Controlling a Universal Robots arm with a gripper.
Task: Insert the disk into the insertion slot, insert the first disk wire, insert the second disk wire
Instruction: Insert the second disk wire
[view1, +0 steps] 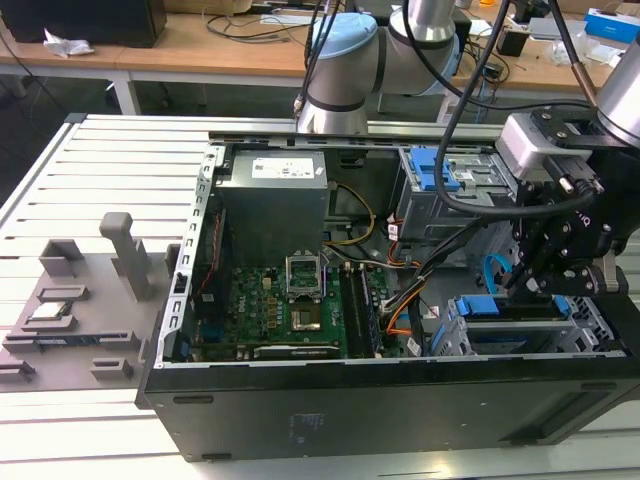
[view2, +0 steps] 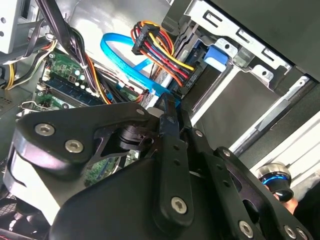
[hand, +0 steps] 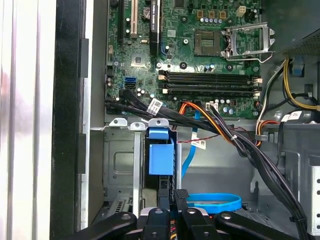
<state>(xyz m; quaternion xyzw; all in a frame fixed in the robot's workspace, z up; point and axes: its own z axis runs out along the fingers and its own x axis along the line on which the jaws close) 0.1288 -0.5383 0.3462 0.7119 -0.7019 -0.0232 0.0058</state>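
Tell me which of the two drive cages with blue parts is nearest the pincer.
The lower drive cage at the exterior view's right, holding the blue-framed disk; the pincer hangs just above it. The taller grey bay with the blue latch stands farther back.

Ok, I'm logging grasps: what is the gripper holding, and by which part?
It cannot be told. The gripper is right beside the second disk wire and the coloured wire bundle, but any contact is hidden.

light-blue second disk wire, black tool — green motherboard
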